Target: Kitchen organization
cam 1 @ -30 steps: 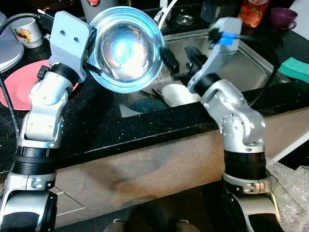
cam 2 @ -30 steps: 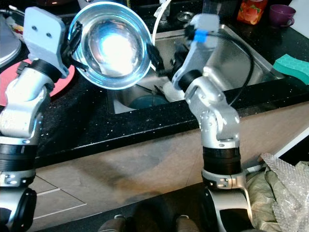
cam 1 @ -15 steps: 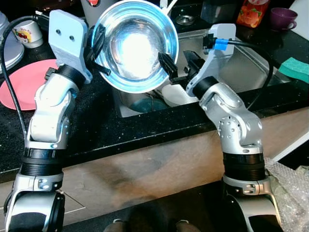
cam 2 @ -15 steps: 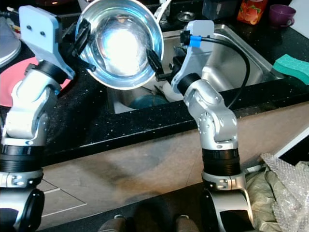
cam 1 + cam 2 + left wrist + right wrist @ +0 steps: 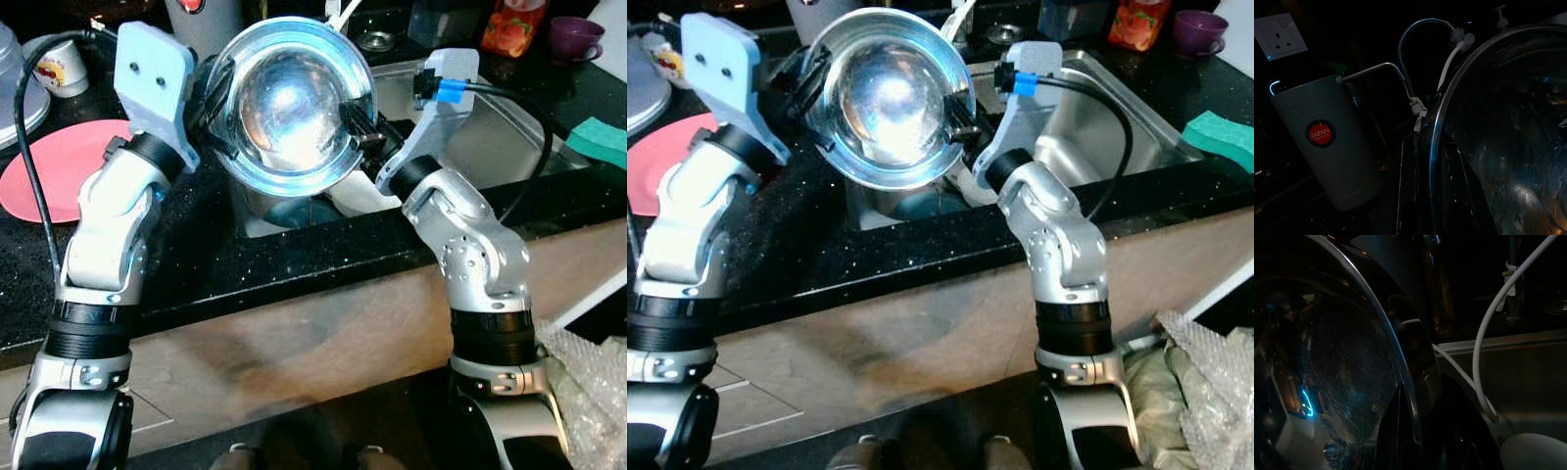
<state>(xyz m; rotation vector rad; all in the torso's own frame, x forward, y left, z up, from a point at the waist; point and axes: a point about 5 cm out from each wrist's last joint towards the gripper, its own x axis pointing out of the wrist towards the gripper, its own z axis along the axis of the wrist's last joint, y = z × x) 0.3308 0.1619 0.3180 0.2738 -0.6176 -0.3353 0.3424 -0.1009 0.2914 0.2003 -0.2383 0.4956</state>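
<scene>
a home kitchen: steel sink (image 5: 490, 127), black worktop (image 5: 294, 255).

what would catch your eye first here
A big shiny steel bowl held up above the sink, tipped toward the camera, with the left gripper clamped on one side of its rim and the right gripper on the other. After that, the pink plate on the black counter at the robot's left.

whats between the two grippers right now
The steel bowl, tilted with its hollow toward the camera. The left gripper pinches its rim on one side and the right gripper on the other, clearest in the left eye view, above the sink.
</scene>
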